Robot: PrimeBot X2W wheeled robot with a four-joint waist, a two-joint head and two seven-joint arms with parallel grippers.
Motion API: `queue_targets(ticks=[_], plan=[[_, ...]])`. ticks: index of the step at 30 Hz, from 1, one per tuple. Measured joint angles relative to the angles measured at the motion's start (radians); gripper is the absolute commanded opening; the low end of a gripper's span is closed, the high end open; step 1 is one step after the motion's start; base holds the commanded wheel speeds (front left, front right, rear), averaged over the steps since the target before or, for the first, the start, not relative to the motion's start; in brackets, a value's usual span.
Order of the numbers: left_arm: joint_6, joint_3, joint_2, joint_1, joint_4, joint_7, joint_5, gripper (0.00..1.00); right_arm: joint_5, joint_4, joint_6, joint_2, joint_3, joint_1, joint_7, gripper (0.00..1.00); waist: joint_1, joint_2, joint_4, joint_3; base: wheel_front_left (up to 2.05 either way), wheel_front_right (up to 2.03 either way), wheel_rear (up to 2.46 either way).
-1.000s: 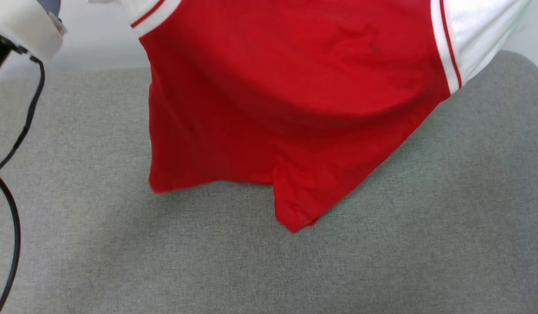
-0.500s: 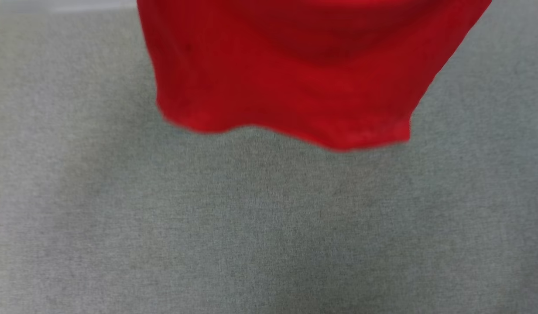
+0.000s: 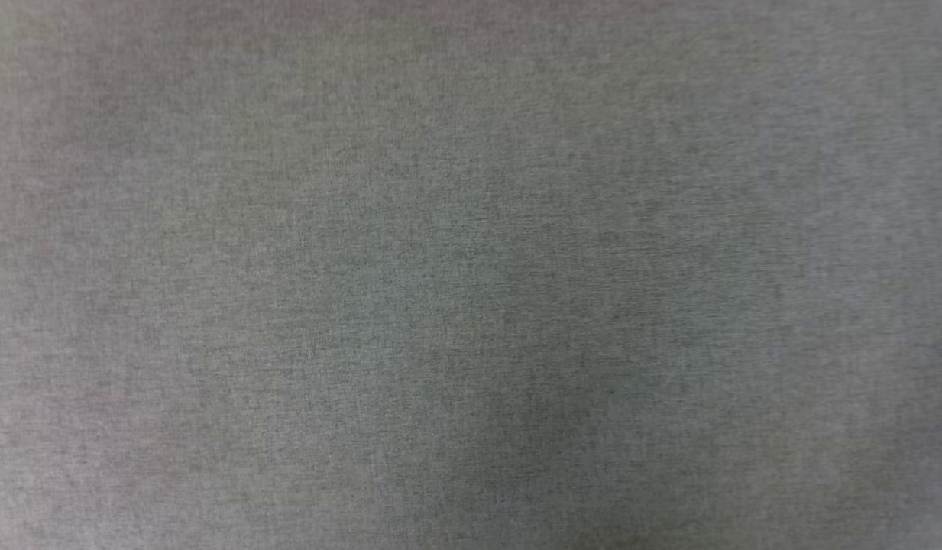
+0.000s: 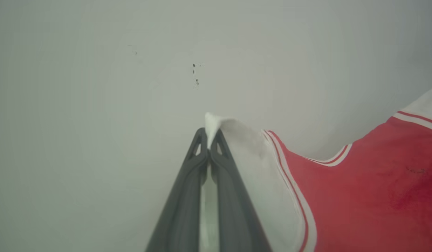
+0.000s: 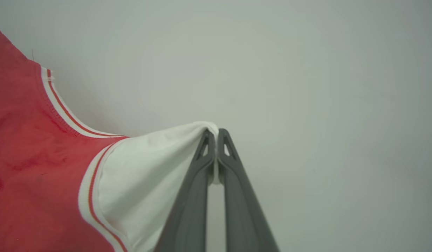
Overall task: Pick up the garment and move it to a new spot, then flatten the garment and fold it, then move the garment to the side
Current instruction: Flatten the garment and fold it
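Note:
The garment (image 4: 370, 196) is a red jersey with white sleeves and red-and-white stripe trim, held up in the air by both sleeves. My left gripper (image 4: 209, 140) is shut on the tip of one white sleeve, with the red body stretching off to the right in the left wrist view. In the right wrist view my right gripper (image 5: 213, 134) is shut on the other white sleeve (image 5: 149, 182), and the garment (image 5: 30, 168) hangs to the left. Both pairs of dark fingers point at a pale wall.
A grey fabric surface (image 3: 471, 275) spreads below in the head view. A plain pale wall (image 4: 131, 87) with a few small dark specks stands behind the left gripper, and the same pale wall (image 5: 324, 105) stands behind the right one.
The head view has tilted downward: the red garment slid up and out of its top edge, and the white forearm and black cable at the left are gone from it too.

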Motion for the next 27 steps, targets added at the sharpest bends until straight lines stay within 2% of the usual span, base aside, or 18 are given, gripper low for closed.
queue_targets(ticks=[7,14,20,27], plan=[[-0.026,-0.023,-0.023,0.0,0.106,-0.054,-0.007,0.0,0.02,0.165,0.0,0.044,0.066,-0.06,-0.082,0.0,0.0,0.0,0.027,0.068,0.0,0.0,0.0],[-0.036,-0.034,-0.035,0.148,0.162,-0.147,-0.046,0.0,0.105,0.273,0.0,0.052,0.132,0.022,-0.187,0.0,0.0,0.0,0.031,0.071,0.0,0.0,0.0],[-0.043,-0.052,-0.024,0.347,0.175,-0.226,-0.085,0.0,0.194,0.263,0.0,0.042,0.23,0.212,-0.274,0.0,-0.0001,0.0,0.026,0.01,0.0,0.0,0.0],[-0.03,-0.055,0.032,0.661,0.102,-0.276,-0.132,0.0,0.287,0.13,0.0,-0.007,0.333,0.523,-0.321,0.0,-0.0002,0.0,0.015,-0.101,0.0,0.0,0.0]])
